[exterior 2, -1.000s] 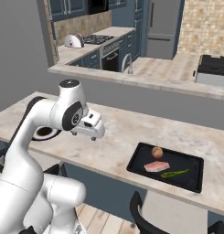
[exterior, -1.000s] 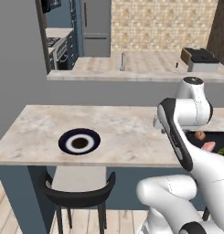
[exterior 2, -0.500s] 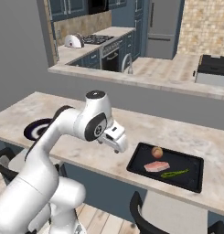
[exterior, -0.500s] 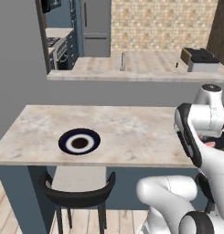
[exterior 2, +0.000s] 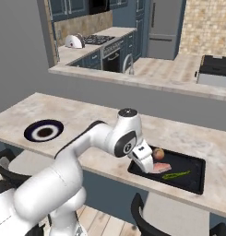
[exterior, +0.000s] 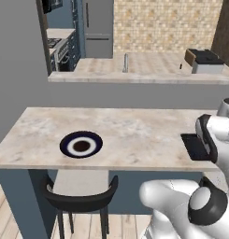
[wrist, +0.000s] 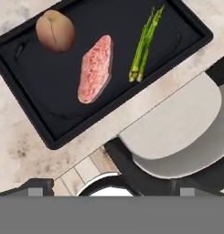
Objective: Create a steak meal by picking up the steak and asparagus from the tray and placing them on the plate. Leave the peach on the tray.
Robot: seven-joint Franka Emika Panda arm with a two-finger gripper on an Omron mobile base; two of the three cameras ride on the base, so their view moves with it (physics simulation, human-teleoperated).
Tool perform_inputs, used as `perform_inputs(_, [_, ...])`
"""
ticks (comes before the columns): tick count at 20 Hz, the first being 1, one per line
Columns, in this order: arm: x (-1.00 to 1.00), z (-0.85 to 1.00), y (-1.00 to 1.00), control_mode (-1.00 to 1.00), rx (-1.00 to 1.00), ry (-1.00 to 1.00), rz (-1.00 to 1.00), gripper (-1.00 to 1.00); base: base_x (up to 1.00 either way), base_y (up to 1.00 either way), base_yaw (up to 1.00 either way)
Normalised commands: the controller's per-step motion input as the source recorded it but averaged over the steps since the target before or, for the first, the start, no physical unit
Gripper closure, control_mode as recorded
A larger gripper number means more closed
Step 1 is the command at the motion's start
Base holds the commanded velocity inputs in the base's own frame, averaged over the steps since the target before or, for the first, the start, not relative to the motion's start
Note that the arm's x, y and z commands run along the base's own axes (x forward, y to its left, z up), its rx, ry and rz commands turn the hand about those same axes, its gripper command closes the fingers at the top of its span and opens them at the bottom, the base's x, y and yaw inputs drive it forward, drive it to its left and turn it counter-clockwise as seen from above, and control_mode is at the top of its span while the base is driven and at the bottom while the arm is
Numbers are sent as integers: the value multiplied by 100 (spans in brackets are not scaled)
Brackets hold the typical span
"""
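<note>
The black tray [wrist: 186, 27] lies on the marble counter and holds three things. The round orange-red peach [wrist: 55, 30] sits at one end, the pink steak [wrist: 95, 69] in the middle, and the green asparagus [wrist: 145, 45] beside it. From the right base view, the peach [exterior 2: 158, 153], steak [exterior 2: 162, 167] and asparagus [exterior 2: 175, 174] lie in the tray [exterior 2: 197, 177]. My gripper [exterior 2: 146, 166] hangs over the tray's left end, open and empty; its fingertips [wrist: 36, 186] stand wide apart. The plate [exterior 2: 44, 131] [exterior: 81, 145] rests far to the left on the same counter.
A black stool with a grey seat [wrist: 177, 132] stands below the counter's front edge under the tray. Another stool [exterior: 81, 196] is under the plate's side. A back counter carries a faucet [exterior: 125, 62] and a toaster [exterior: 204, 60].
The arm has swung right from above the counter's middle to the tray's left end. The gripper has stayed open, and nothing on the tray has moved.
</note>
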Motion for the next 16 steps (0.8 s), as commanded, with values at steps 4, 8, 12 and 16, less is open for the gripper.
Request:
perform_inputs(4, [35, -7, -47, -100, 6, 12, -5, -100, 0, 0, 0])
perform_inputs(8, [44, -1, -29, -100, 4, 14, 0, -100, 0, 0, 0])
perform_inputs(12, [38, -8, -18, -100, 4, 8, 0, -100, 0, 0, 0])
perform_inputs(16, [24, -33, -25, -100, 2, 1, 0, -100, 0, 0, 0])
